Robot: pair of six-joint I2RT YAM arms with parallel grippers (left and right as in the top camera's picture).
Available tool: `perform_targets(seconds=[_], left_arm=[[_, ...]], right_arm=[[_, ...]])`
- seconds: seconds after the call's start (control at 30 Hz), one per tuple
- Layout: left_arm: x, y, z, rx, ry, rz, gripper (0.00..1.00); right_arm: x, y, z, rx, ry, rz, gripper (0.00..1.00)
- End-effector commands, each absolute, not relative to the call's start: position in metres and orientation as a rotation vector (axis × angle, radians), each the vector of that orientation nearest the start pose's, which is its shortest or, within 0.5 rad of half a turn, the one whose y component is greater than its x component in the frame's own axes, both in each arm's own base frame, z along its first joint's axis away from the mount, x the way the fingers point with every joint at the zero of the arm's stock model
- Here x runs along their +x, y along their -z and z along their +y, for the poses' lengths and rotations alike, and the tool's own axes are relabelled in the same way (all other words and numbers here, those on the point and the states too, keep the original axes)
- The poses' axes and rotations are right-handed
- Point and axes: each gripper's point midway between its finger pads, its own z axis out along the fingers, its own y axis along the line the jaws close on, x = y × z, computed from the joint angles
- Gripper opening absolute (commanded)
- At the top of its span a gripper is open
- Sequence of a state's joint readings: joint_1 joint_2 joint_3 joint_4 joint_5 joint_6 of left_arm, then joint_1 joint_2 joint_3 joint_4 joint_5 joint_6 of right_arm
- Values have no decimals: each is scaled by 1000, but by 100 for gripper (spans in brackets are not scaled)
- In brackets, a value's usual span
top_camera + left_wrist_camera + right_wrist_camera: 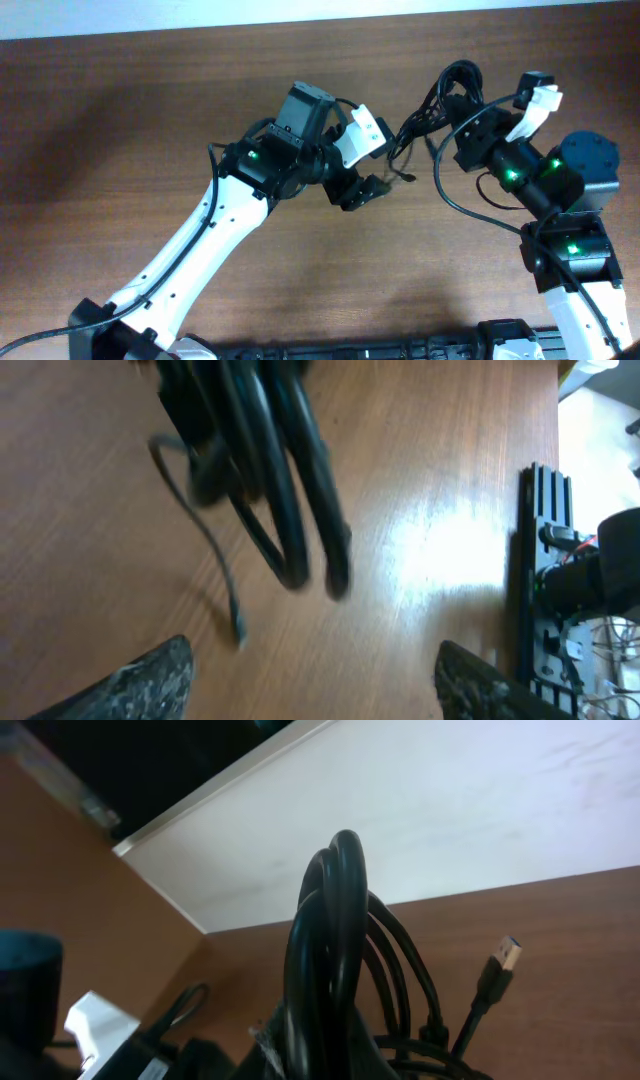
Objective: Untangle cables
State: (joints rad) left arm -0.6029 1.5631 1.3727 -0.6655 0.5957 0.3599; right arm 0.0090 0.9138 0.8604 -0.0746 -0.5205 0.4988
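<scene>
The cables (441,96) are a bundle of black loops, lifted right of the table's centre. My right gripper (452,118) is shut on them. In the right wrist view the cables (333,940) rise from the right gripper (335,1055), and a USB plug (506,956) hangs to the right. My left gripper (366,187) stands just left of the bundle, open, with nothing between its fingers. From the left wrist the cables (280,480) hang ahead of the left gripper (315,685), and a thin cord end (238,628) hangs above the wood.
The wooden table (150,110) stretches left of both arms. A black rail with hardware (545,580) runs along the table's edge in the left wrist view. A white wall (450,810) stands behind the table.
</scene>
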Motion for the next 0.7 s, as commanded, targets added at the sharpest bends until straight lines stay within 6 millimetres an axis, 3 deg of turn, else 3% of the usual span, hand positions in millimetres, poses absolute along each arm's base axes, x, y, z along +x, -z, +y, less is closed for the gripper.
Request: perform_targets(seconds=[0.0, 0.13, 0.23, 0.33, 0.5, 0.67], left_arm=[[284, -235, -318, 1353, 845, 1933, 82], [302, -241, -310, 1250, 842, 1960, 92], [318, -243, -296, 1194, 825, 1967, 95], [320, -249, -291, 1165, 895, 1959, 96], [337, -259, -284, 933, 978, 2059, 99], [328, -265, -290, 920, 1090, 2057, 99]], right_arm=[[318, -353, 101, -52, -893, 1730, 4], [315, -338, 103, -47, -897, 1797, 4], [307, -335, 112, -169, -896, 1797, 4], [301, -332, 117, -281, -866, 1789, 4], [290, -334, 129, -423, -892, 1750, 4], [285, -335, 133, -472, -915, 1735, 4]])
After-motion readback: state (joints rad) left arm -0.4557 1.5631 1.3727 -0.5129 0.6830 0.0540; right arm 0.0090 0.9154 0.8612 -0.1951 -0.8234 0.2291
